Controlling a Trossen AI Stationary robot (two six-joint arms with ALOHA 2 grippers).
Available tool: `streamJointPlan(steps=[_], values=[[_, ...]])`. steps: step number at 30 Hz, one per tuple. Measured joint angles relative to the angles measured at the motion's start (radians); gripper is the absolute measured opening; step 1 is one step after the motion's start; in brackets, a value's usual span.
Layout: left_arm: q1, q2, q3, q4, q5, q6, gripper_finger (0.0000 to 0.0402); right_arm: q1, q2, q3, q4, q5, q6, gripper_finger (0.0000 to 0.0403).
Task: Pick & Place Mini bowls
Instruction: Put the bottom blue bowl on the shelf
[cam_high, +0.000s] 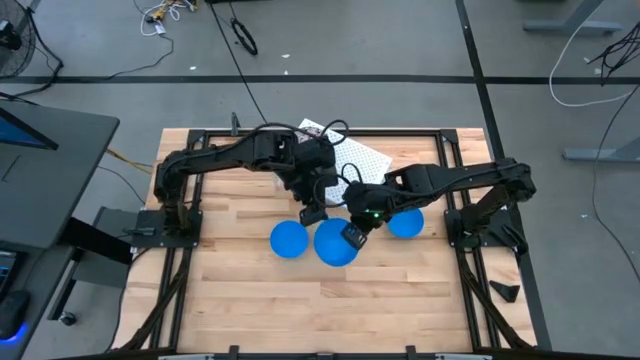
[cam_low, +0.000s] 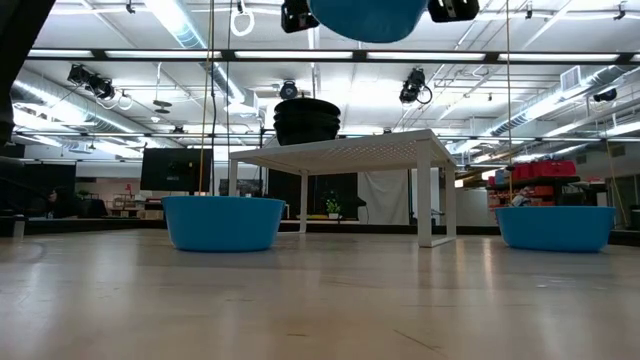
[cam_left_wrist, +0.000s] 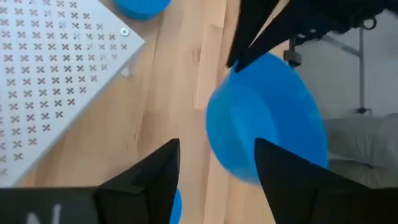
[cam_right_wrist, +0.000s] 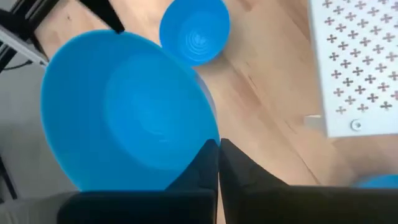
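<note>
Three bright blue mini bowls show. One (cam_high: 289, 239) rests on its base on the table at the left, and also shows in the low view (cam_low: 222, 222). One (cam_high: 405, 222) rests on the table at the right. My right gripper (cam_high: 352, 236) is shut on the third (cam_high: 333, 243), which is lifted high (cam_low: 370, 18). My left gripper (cam_high: 312, 213) is open and empty just beside and behind the lifted bowl (cam_left_wrist: 267, 118). A stack of bowls (cam_low: 307, 120) stands on the white perforated rack (cam_high: 350, 158), with a speckled edge (cam_high: 312, 128) showing. My right gripper pinches the blue bowl's rim (cam_right_wrist: 208, 134) between its two fingers, at one spot of the rim on the side nearest the wrist. The bowl is lifted clear of the table and tilted, its hollow turned toward the wrist camera.
The white rack stands on legs (cam_low: 425, 200) at the table's far middle, partly under the arms. Bare wooden table (cam_high: 330, 300) lies toward the near edge. Black frame rails (cam_high: 170, 250) run along both sides.
</note>
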Motion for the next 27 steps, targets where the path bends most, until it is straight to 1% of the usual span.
streamJointPlan(steps=[4, 7, 9, 14, 19, 27], values=[[0.018, -0.011, 0.000, -0.072, 0.004, 0.016, 0.0205, -0.001, -0.017, 0.000, -0.014, -0.011, -0.026, 0.0000], [0.028, -0.023, 0.000, -0.154, 0.049, 0.018, 0.0201, -0.017, -0.033, 0.000, -0.045, -0.013, -0.043, 0.0000], [0.028, -0.030, 0.000, -0.210, 0.074, 0.018, 0.0199, -0.037, -0.047, 0.000, -0.075, -0.014, -0.058, 0.0000], [0.014, -0.038, 0.001, -0.309, 0.080, 0.014, 0.0197, -0.106, -0.080, 0.000, -0.137, -0.029, -0.105, 0.0000], [-0.014, -0.044, 0.001, -0.329, 0.081, 0.006, 0.0197, -0.183, -0.085, 0.000, -0.203, -0.105, -0.206, 0.0000], [-0.057, -0.043, 0.001, -0.325, 0.085, -0.054, 0.0197, -0.309, -0.085, 0.000, -0.282, -0.177, -0.381, 0.0000]])
